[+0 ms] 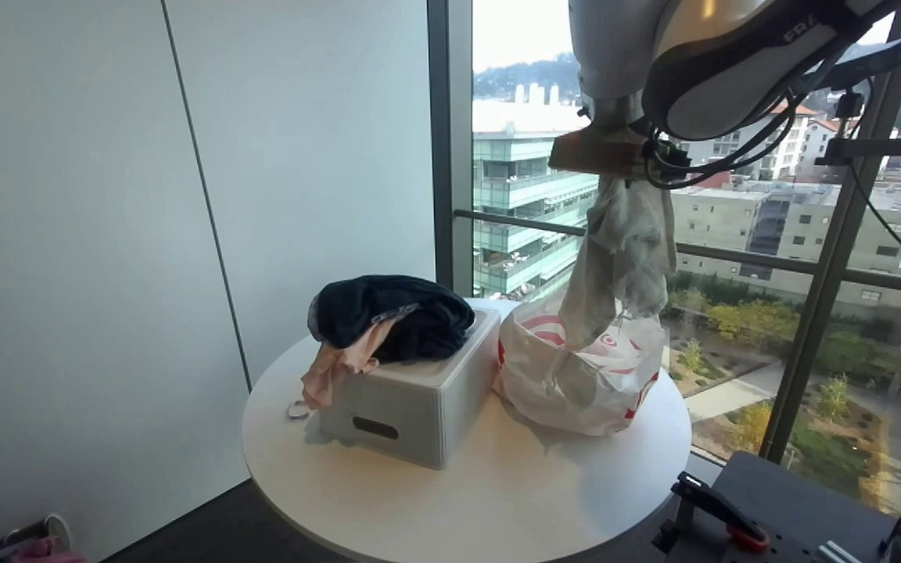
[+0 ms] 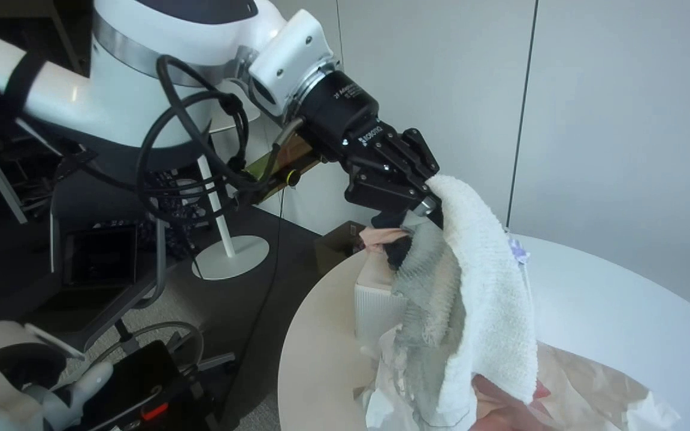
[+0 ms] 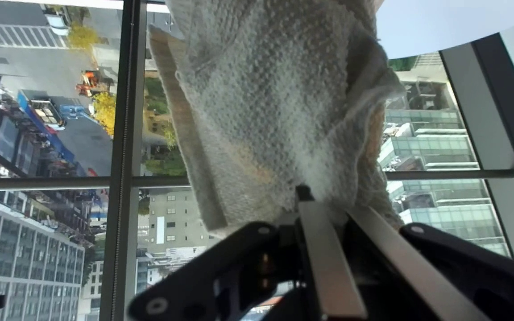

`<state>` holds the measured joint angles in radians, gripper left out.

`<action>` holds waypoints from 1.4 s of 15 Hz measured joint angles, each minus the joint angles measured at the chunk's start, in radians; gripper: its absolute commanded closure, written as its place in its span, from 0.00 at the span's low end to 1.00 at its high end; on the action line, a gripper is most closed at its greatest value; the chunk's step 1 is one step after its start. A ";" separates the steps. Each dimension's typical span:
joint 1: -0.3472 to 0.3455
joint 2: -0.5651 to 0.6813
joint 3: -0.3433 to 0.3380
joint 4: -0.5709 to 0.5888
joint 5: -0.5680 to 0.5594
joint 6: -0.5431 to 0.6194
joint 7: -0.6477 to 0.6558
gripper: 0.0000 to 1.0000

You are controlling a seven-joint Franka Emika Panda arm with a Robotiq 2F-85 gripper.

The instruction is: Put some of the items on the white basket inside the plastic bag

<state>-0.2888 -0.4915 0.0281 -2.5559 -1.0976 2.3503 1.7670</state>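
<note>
My gripper (image 2: 432, 206) is shut on a whitish-grey towel (image 2: 495, 293) and holds it up by its top edge. In the wrist view the towel (image 3: 279, 89) hangs from the fingertips (image 3: 326, 203). In an exterior view the towel (image 1: 626, 250) hangs over the white plastic bag (image 1: 587, 403) with red marks; its lower end overlaps the bag's opening, and I cannot tell how deep it reaches. The bag (image 2: 590, 383) is partly hidden behind the towel. The white basket (image 1: 407, 407) stands upside down beside the bag, with dark clothing (image 1: 396, 313) and a pink cloth (image 1: 350, 358) on top.
A round white table (image 1: 497, 500) carries the basket and bag. A small ring-like object (image 1: 298, 410) lies beside the basket. A purple item (image 2: 518, 248) shows behind the towel. A window and wall stand close behind the table. A clamp (image 1: 720, 508) sits on a dark surface nearby.
</note>
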 measured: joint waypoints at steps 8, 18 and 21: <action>0.055 0.308 -0.090 0.109 -0.139 0.081 0.023 0.93; 0.075 0.623 -0.150 0.205 -0.132 0.302 0.023 0.93; 0.056 0.695 -0.151 0.206 -0.107 0.360 0.023 0.93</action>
<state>-0.2324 0.2034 -0.1231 -2.3496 -1.2049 2.7105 1.7903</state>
